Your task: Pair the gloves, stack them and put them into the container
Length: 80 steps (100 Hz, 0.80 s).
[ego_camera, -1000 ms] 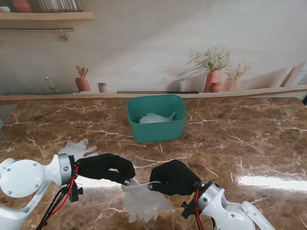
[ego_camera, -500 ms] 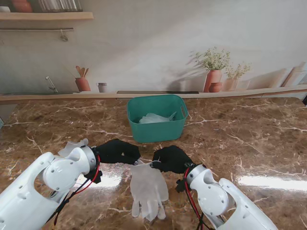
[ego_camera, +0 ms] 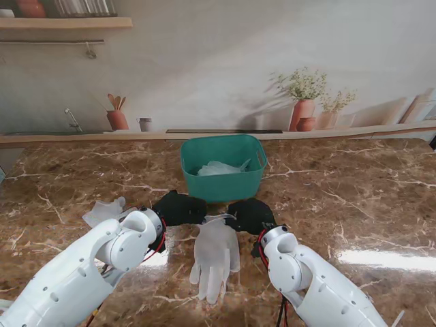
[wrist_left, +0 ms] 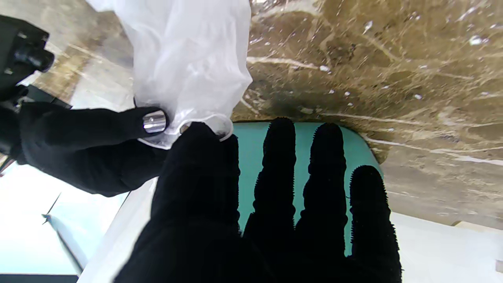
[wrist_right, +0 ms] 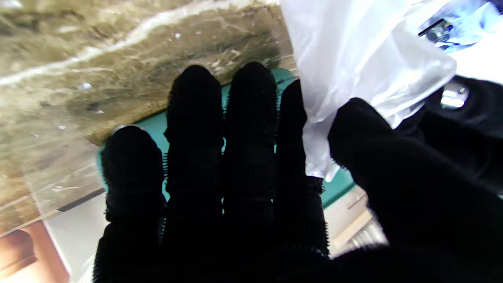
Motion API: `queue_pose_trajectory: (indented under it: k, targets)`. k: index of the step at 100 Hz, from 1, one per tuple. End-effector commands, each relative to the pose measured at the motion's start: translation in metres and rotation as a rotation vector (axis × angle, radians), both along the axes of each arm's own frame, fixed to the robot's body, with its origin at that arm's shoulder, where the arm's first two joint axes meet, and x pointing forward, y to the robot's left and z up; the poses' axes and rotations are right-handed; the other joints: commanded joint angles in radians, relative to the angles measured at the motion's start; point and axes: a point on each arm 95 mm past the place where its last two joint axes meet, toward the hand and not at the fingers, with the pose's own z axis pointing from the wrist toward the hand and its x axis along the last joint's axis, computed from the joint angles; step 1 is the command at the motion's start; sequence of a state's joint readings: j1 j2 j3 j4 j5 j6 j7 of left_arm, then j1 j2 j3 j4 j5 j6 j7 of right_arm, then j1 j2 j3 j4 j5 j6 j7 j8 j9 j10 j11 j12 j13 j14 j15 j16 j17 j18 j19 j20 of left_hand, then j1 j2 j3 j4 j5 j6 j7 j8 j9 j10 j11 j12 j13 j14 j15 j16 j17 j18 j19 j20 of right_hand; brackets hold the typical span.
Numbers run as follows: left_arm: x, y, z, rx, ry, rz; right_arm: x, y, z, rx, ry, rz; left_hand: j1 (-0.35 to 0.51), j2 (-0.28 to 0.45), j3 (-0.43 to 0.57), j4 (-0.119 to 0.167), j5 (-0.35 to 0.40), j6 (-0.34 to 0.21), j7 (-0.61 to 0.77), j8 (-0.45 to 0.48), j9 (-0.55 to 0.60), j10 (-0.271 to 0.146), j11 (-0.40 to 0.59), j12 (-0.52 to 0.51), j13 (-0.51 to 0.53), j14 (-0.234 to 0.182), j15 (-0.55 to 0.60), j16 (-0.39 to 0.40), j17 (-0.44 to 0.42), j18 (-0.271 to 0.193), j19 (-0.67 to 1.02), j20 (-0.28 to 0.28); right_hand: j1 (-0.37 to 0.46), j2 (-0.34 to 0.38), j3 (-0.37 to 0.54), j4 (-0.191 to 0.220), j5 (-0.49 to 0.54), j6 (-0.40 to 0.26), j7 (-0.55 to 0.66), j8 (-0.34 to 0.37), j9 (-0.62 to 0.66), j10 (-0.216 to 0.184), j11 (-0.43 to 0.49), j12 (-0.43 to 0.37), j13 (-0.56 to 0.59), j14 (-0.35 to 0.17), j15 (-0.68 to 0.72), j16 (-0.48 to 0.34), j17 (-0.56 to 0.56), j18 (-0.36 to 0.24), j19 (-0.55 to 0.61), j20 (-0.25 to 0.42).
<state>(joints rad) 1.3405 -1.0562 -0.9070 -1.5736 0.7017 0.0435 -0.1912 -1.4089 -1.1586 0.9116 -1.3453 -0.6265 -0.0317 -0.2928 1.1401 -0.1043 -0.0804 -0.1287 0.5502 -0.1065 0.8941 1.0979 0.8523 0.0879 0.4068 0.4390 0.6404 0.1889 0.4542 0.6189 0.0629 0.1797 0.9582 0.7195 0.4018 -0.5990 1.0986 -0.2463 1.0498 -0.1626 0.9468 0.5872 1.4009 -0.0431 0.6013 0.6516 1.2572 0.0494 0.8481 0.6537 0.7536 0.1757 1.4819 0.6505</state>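
A translucent white glove is held by its cuff between my two black hands, its fingers pointing toward me. My left hand pinches the cuff's left corner and my right hand pinches the right corner. Both wrist views show the pinches on the glove. The teal container stands just beyond the hands and holds white gloves. Another white glove lies on the table to the left, partly hidden by my left arm.
The marble table ends at a wooden ledge along the wall. On the ledge stand terracotta pots with plants, a pot with utensils and a small cup.
Both hands have carried the glove away from me toward the container. It has come down and now lies lengthwise on the table with its cuff held up.
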Motion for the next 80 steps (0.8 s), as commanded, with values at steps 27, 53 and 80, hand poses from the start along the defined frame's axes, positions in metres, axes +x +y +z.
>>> queue_pose_trajectory:
  k: [27, 53, 80]
  targets:
    - [-0.002, -0.001, -0.015, 0.064, -0.045, 0.030, 0.009, 0.008, -0.018, -0.096, 0.056, -0.053, -0.068, -0.018, 0.072, 0.061, 0.025, 0.055, -0.264, -0.584, 0.028, -0.019, 0.004, -0.017, 0.050, 0.027, 0.055, 0.025, 0.022, 0.007, 0.076, -0.001, -0.047, -0.026, 0.008, 0.003, 0.008, -0.013, -0.011, -0.051, 0.045, -0.009, 0.067, 0.032, 0.032, -0.027, 0.051, 0.017, 0.030, -0.011, 0.047, 0.020]
    - [-0.010, 0.015, -0.009, 0.059, -0.082, 0.056, 0.009, 0.003, -0.022, -0.191, 0.029, -0.088, -0.444, -0.075, 0.628, 0.041, 0.050, 0.124, -0.477, -0.813, -0.113, -0.024, -0.075, -0.106, -0.082, -0.027, -0.094, -0.086, -0.040, -0.068, -0.074, -0.130, -0.153, 0.008, -0.097, 0.140, -0.159, 0.048, -0.447, 0.003, -0.221, -0.028, -0.186, -0.081, -0.232, -0.050, -0.268, -0.084, -0.195, -0.066, -0.233, -0.055]
    - [-0.016, 0.037, -0.002, 0.013, -0.108, 0.107, 0.001, -0.015, -0.008, -0.198, -0.032, -0.128, -0.498, -0.115, 0.641, 0.053, 0.024, 0.118, -0.548, -0.849, -0.245, -0.044, -0.110, -0.169, -0.213, -0.088, -0.183, -0.168, -0.111, -0.135, -0.174, -0.226, -0.188, 0.073, -0.290, 0.169, -0.394, 0.080, -0.619, -0.047, -0.546, -0.020, -0.356, -0.266, -0.443, -0.054, -0.531, -0.236, -0.341, -0.102, -0.498, -0.132]
